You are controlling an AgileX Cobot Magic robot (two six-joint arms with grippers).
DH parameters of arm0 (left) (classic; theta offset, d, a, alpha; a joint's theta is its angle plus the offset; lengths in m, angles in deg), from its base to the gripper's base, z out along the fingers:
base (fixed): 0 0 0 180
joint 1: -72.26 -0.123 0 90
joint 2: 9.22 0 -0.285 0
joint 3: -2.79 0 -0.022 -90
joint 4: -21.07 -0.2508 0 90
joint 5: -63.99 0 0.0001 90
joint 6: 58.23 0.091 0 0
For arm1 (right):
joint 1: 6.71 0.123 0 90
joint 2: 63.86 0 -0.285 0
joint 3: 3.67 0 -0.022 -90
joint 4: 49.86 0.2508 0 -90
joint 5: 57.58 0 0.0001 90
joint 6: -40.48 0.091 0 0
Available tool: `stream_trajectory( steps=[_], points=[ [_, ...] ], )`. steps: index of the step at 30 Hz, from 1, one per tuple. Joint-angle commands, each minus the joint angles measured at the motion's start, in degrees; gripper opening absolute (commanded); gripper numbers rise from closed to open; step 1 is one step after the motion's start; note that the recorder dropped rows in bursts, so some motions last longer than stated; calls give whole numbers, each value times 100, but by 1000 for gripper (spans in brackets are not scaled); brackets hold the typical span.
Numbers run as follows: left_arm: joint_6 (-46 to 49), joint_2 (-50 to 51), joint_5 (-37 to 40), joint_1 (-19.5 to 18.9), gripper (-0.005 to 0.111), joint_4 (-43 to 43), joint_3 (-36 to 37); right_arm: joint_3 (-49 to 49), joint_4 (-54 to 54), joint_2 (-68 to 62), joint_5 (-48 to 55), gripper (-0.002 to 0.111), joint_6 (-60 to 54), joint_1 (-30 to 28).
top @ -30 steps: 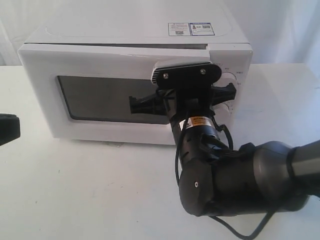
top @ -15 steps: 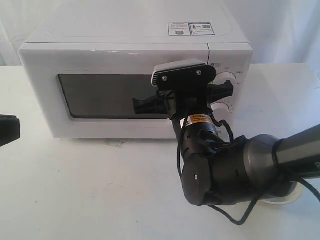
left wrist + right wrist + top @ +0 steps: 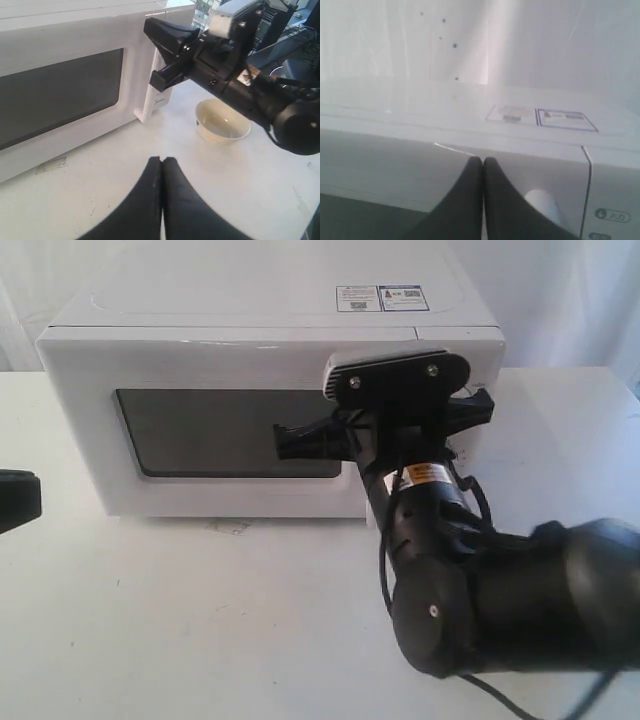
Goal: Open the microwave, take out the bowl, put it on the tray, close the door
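Note:
The white microwave (image 3: 250, 295) stands at the back of the table with its door (image 3: 200, 365) flush and closed. My right gripper (image 3: 483, 160) is shut and empty, its tips just off the door's upper front, beside the top of the bar handle (image 3: 543, 204). In the exterior view its fingers are hidden behind the wrist camera mount (image 3: 397, 373). The cream bowl (image 3: 223, 121) sits on the white surface beside the microwave's knob end, under my right arm; I cannot make out a tray beneath it. My left gripper (image 3: 162, 161) is shut and empty, low over the table.
The bulky right arm (image 3: 500, 600) fills the space in front of the microwave's right half and covers the knobs. The left gripper's body (image 3: 15, 498) shows at the left edge. A small scuff (image 3: 232, 527) marks the table before the door.
The door, ajar a second ago, is now flush with the microwave's front. My right gripper has drawn back from the door and shifted to the right. The left gripper has not moved.

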Motion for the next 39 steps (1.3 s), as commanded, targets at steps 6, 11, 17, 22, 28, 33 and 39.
stream_trajectory(
  steps=[6, 11, 17, 22, 28, 33, 39],
  points=[
    [16, -41, 39, 20, 0, 98, 44, -1281, 419, 1826, -89, 0, -299, 822],
    [16, -41, 106, 20, 0, 98, 44, -1842, 1142, 2578, 213, 0, -308, 1129],
    [28, -41, 103, 20, 0, 98, 44, -2442, 1396, 3170, 225, 0, -462, 1198],
    [28, -41, 103, 20, 0, 98, 44, -2559, 2131, 3374, 225, 0, -462, 1198],
    [28, -41, 82, 20, 0, 98, 44, -2559, 2861, 3384, 365, 0, -450, 1198],
    [28, -41, 57, 20, 0, 98, 44, -2559, 2859, 3384, 355, 0, -450, 1198],
    [28, -41, 57, 20, 0, 98, 44, -2559, 2859, 3384, 355, 0, -450, 1198]
  ],
)
